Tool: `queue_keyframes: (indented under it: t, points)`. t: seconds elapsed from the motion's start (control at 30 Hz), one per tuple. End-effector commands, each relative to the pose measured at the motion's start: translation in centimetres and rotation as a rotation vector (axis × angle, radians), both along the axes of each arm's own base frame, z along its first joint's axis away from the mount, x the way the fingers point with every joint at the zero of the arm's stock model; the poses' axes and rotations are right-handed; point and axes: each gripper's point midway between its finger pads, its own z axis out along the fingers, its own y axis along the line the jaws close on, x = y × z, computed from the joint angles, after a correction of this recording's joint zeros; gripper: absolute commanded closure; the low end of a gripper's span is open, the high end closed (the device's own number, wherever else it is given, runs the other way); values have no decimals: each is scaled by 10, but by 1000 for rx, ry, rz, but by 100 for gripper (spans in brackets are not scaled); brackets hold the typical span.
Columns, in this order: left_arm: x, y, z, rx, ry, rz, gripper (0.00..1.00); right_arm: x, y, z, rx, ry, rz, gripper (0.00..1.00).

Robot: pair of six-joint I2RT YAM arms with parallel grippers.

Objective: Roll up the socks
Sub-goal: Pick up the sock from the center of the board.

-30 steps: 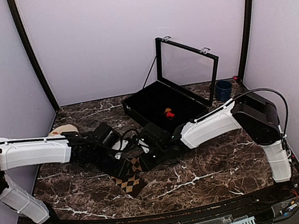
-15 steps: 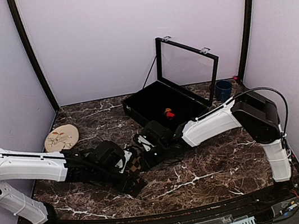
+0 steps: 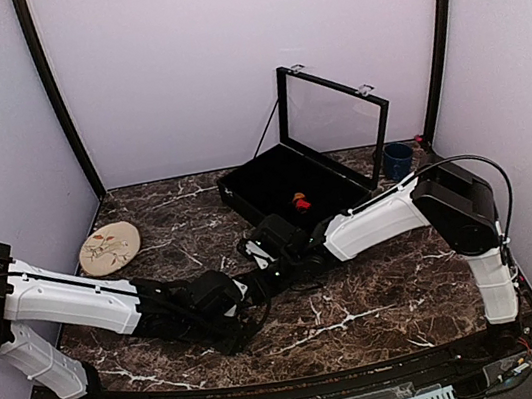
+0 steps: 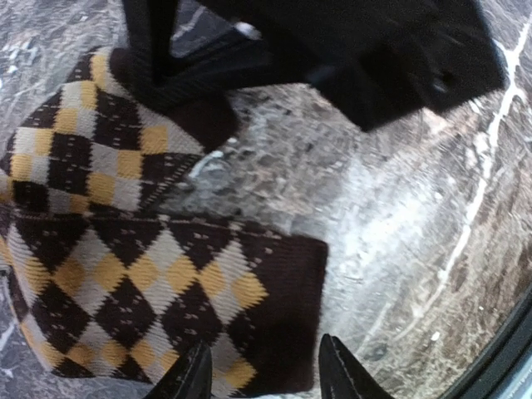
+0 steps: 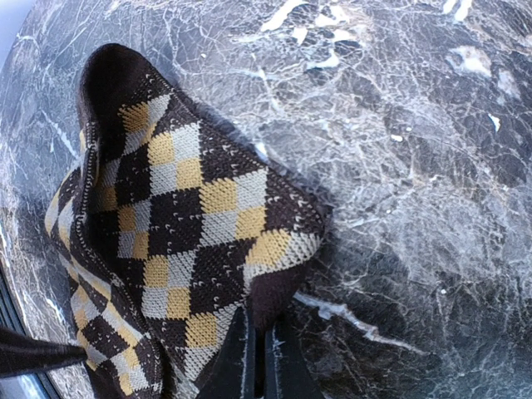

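Note:
The tan-diamond sock [image 4: 141,274] lies folded on the marble table. It also shows in the right wrist view [image 5: 179,220]. My left gripper [image 4: 264,378] is open, with its fingertips on either side of the sock's dark cuff edge, just above it. My right gripper [image 5: 259,349] is shut on a dark corner of the same sock. In the top view both grippers, the left [image 3: 235,313] and the right [image 3: 261,264], meet at the table's middle front and hide the sock. The red-and-orange sock [image 3: 300,201] lies as a small bundle in the black box.
A black box [image 3: 252,176] with an upright glass lid stands at the back centre. A blue cup [image 3: 398,158] is to its right. A round tan disc [image 3: 110,246] lies at the left. The table's front edge is close to my left gripper.
My left arm has swung toward the near right and lowered over the sock's near end, covering it in the top view and uncovering the tan disc. The right gripper has barely moved.

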Motion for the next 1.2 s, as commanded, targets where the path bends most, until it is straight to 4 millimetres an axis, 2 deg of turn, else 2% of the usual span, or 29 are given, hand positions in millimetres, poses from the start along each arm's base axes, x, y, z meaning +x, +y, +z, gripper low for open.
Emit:
queue_keyframes:
  t: [0.0, 0.13, 0.33, 0.43, 0.57, 0.7, 0.83, 0.97, 1.17]
  points:
    - [10, 9, -6, 53, -52, 42, 53, -9, -19, -19, -70, 49, 2, 100]
    - [6, 8, -18, 78, -27, 28, 59, -9, -19, -19, -70, 51, 5, 100]
    - [0, 3, -22, 63, -10, 6, 63, -7, -21, -19, -71, 53, 5, 100]
    - [-1, 2, -25, 69, 1, 1, 75, -7, -19, -19, -68, 54, 7, 100]
    - [-1, 0, -27, 70, 7, 3, 98, -7, -19, -19, -68, 57, 8, 100]
    - [0, 1, -24, 68, 0, 17, 100, -8, -20, -21, -72, 59, 12, 100]
    - [4, 6, -11, 69, -19, 50, 100, -6, -20, -22, -75, 58, 12, 100]
    - [9, 11, 11, 44, -42, 103, 100, -5, -17, -21, -69, 58, 15, 100]
    - [22, 25, 40, -66, -12, 244, 100, -5, -12, -19, -51, 59, 21, 100]
